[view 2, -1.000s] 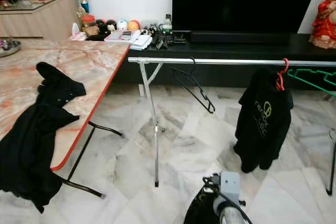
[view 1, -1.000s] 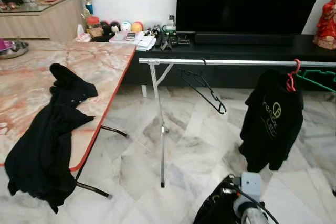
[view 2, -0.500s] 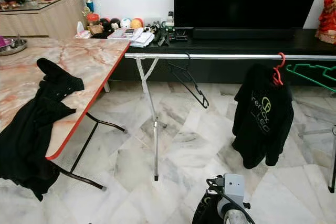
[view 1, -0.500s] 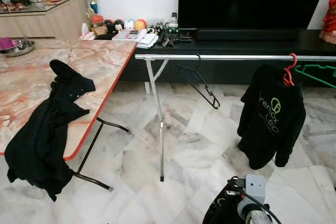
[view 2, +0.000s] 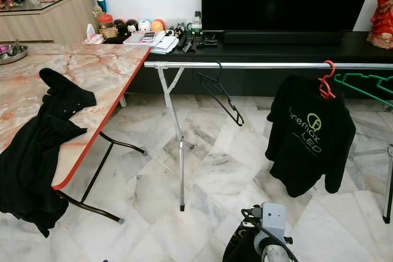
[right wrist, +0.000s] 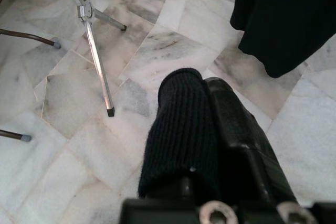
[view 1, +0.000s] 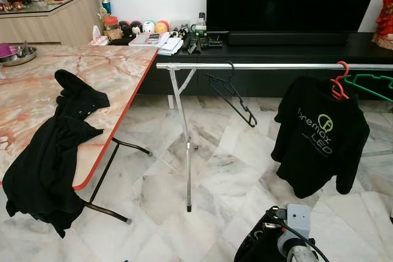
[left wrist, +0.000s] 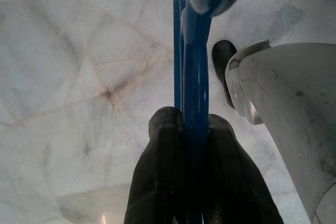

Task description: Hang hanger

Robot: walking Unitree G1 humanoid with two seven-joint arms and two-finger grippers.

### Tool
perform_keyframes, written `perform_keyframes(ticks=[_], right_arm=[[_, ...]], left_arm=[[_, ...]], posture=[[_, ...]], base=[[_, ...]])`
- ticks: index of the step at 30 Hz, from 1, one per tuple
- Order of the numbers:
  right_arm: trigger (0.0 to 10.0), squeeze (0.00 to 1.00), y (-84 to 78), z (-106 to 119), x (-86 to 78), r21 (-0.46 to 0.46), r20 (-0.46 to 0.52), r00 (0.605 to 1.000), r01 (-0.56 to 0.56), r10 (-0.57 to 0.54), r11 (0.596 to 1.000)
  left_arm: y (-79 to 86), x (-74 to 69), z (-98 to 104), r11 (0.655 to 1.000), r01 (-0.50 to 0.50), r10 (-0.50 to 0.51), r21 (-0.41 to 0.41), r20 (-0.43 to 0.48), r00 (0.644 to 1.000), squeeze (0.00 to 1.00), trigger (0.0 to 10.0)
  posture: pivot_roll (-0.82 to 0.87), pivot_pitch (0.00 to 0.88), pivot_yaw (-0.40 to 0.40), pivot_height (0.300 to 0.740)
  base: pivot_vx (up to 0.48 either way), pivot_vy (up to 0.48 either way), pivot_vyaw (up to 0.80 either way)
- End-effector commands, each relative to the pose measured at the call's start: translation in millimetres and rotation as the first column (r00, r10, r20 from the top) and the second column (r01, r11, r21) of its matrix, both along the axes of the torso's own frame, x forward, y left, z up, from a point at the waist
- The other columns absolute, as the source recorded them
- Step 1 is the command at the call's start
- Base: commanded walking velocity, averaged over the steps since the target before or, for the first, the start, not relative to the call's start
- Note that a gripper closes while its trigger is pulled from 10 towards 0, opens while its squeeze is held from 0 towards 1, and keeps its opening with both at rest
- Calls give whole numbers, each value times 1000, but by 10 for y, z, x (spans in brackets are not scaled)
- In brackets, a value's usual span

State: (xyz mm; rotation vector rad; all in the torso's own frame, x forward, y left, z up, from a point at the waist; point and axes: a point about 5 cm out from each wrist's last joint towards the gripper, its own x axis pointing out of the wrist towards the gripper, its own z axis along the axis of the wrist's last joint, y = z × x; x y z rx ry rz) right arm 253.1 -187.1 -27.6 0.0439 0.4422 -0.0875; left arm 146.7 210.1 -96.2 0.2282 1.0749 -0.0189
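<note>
My left gripper (left wrist: 191,121) is shut on a blue hanger (left wrist: 195,51), held low over the marble floor beside my own grey body shell (left wrist: 283,119). My right gripper (right wrist: 202,85) is shut on a black garment, pointing down at the floor near the rail's foot (right wrist: 109,112). My right wrist (view 1: 290,237) shows at the bottom edge of the eye views. Ahead runs a silver clothes rail (view 1: 276,65). On it hang an empty black hanger (view 1: 232,93), a red hanger (view 1: 337,84) carrying a black T-shirt (view 1: 319,139), and a green hanger (view 1: 371,84).
A marble-topped folding table (view 1: 116,72) stands to my left with a black garment (view 1: 55,145) draped over its edge. Its metal legs (view 1: 107,210) reach onto the floor. Behind the rail are a low black TV stand (view 1: 295,50) and a large screen. Open marble floor lies between me and the rail.
The head camera has shifted a little, so the whole scene sits slightly differently. The black T-shirt on the red hanger has swung round to face me more squarely.
</note>
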Motion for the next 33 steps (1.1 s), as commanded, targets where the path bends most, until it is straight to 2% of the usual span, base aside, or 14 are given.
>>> perform_keyframes(ticks=[1, 7, 19, 33], right_arm=[[10000, 0, 21, 56, 64, 3, 31, 1000, -3, 3, 1000], [10000, 0, 19, 55, 63, 3, 31, 1000, -1, 1, 1000], [10000, 0, 25, 54, 63, 3, 29, 1000, -3, 3, 1000], [10000, 0, 29, 54, 63, 5, 31, 1000, -3, 3, 1000]], left_arm=[[24, -54, -17, 1000, -1, 1, 2, -22, 1000, 0, 10000], [51, -18, 1, 1000, -1, 1, 2, -17, 1000, 0, 10000], [-12, 44, 12, 1000, 5, -5, -6, -4, 1000, 0, 10000], [-8, -9, -6, 1000, 1, -1, -8, -11, 1000, 0, 10000]], posture=[[5, 11, 42, 740], [5, 15, 42, 740], [7, 15, 42, 740], [8, 16, 41, 740]], base=[[-262, 0, 0], [-291, 0, 0], [-312, 0, 0], [-322, 0, 0]])
